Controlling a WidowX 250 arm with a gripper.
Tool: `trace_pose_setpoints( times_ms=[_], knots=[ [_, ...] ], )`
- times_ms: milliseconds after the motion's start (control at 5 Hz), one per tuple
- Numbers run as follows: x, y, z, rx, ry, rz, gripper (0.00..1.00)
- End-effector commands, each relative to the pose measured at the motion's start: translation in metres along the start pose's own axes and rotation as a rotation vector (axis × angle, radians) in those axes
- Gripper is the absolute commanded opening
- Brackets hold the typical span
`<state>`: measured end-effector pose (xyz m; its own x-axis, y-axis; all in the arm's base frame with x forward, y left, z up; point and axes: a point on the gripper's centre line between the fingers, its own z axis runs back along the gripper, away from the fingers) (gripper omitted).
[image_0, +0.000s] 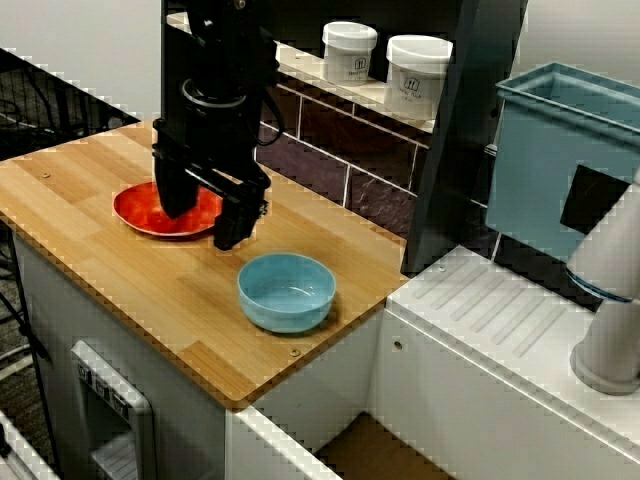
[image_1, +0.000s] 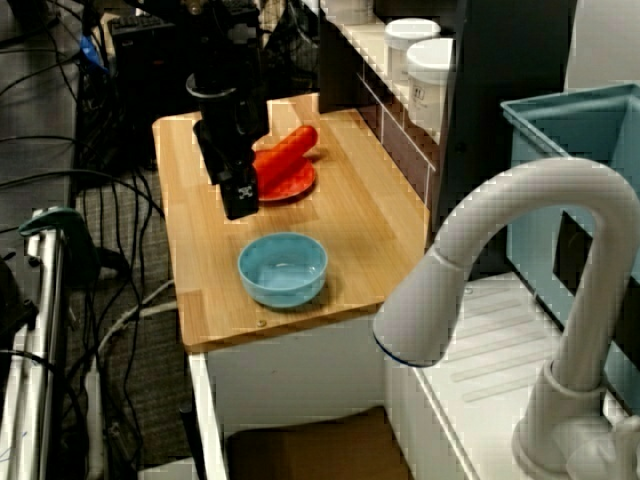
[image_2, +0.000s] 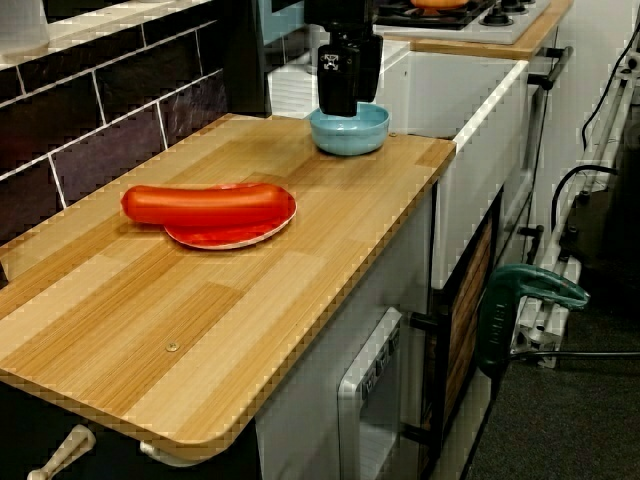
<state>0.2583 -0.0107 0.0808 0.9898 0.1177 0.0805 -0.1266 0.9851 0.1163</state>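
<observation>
My black gripper (image_0: 202, 228) hangs above the wooden counter (image_0: 130, 290), over the near edge of a red plate (image_0: 150, 212). Its fingers stand apart with nothing between them. In the view from the sink side, a long red sausage (image_1: 285, 155) lies across the plate (image_1: 290, 185), just behind the gripper (image_1: 238, 205). The low view along the counter shows the sausage (image_2: 205, 205) resting on the plate (image_2: 235, 235), with the gripper (image_2: 340, 108) raised farther back, in front of a light blue bowl (image_2: 350, 130). The empty bowl (image_0: 286, 290) sits right of the plate.
Two white tubs (image_0: 349, 50) (image_0: 416, 75) stand on the tiled ledge behind the counter. A dark upright post (image_0: 450, 140) borders the counter's right end. Beyond it are a blue bin (image_0: 560, 160), a white draining board (image_0: 500, 320) and a white tap (image_1: 500, 260).
</observation>
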Motion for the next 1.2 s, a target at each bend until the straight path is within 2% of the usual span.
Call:
trace_pose_setpoints(
  times_ms=[0,400,600,1000],
  knots=[
    [0.005,-0.011,-0.008,-0.01,-0.035,0.003,1.0],
    [0.008,-0.018,-0.029,0.004,-0.018,0.015,1.0],
    [0.01,-0.015,-0.037,0.013,-0.008,0.026,1.0],
    [0.012,0.007,-0.044,0.026,0.011,0.041,1.0]
  ],
)
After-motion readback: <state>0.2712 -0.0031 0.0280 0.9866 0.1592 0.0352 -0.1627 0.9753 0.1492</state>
